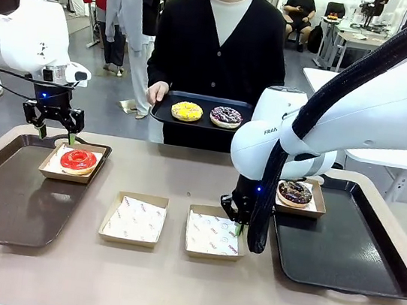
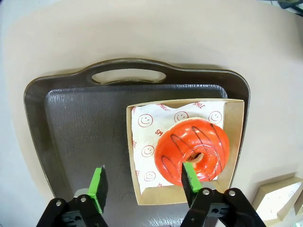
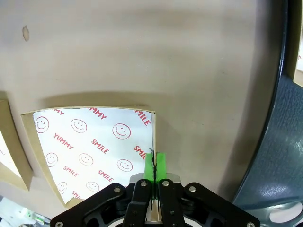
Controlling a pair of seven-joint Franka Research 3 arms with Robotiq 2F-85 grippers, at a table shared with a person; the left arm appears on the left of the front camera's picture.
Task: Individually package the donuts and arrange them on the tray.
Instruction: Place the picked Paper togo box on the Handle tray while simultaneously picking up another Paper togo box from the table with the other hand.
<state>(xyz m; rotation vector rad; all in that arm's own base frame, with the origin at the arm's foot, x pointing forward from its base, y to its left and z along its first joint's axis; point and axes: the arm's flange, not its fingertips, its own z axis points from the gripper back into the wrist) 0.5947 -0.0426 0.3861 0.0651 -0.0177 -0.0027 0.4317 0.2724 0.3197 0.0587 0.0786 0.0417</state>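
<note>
A glossy red donut (image 1: pixel 79 160) (image 2: pixel 191 149) lies in a paper-lined box (image 2: pixel 142 118) at the far corner of the left tray (image 1: pixel 0 200) (image 2: pixel 80 123). My left gripper (image 1: pixel 57 134) (image 2: pixel 144 182) hovers open just above it, one finger over the donut's edge. My right gripper (image 1: pixel 238 222) (image 3: pixel 154 163) is shut on the side wall of an empty box (image 1: pixel 213 232) (image 3: pixel 90 146) on the table. A chocolate donut (image 1: pixel 295 193) sits boxed on the right tray (image 1: pixel 342 248) (image 3: pixel 279 142). The person holds a black tray (image 1: pixel 165 113) with a yellow donut (image 1: pixel 186 111) and a dark drizzled donut (image 1: pixel 226 116).
Another empty lined box (image 1: pixel 133 218) lies on the table between the trays. Both trays have bare dark floor toward the near side. The person stands at the far edge of the table.
</note>
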